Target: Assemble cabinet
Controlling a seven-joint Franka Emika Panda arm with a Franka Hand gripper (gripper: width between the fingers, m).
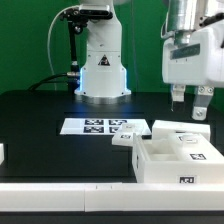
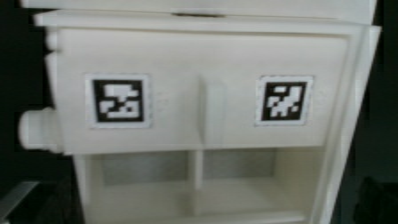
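Observation:
The white cabinet body [image 1: 178, 160] lies on the black table at the exterior view's lower right, an open box with a divider and tagged panels. A small white tagged block [image 1: 125, 139] sits against its left side. My gripper [image 1: 189, 104] hangs above the cabinet's far right part, not touching it. Its two fingers stand apart with nothing between them. In the wrist view the cabinet [image 2: 196, 70] fills the frame, with two black-and-white tags on a flat panel, two open compartments and a round knob on one side. My fingertips show at the bottom corners there.
The marker board [image 1: 103, 127] lies flat in the middle of the table. The robot's white base [image 1: 100, 65] stands behind it. A small white part [image 1: 2, 153] sits at the exterior view's left edge. A white ledge [image 1: 60, 197] runs along the front.

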